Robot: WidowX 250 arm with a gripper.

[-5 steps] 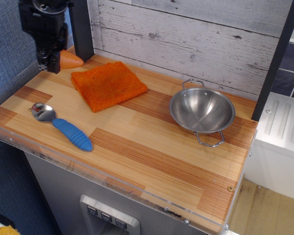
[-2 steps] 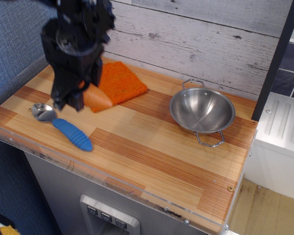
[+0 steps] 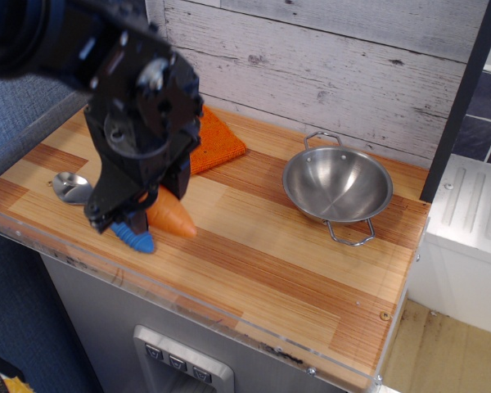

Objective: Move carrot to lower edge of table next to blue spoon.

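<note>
Orange carrot (image 3: 170, 215), pinched in the gripper (image 3: 135, 214) at lower left, could strike the spoon (image 3: 129, 236) or roll off the counter (image 3: 254, 270) edge; both lie close.

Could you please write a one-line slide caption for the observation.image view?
Gripper holds the carrot low beside the blue spoon, near the table front edge.

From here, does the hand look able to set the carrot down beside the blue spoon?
Probably yes. The hand holds the carrot low over the table, right next to the blue spoon, with bare wood beside the handle and nothing in between.
</note>
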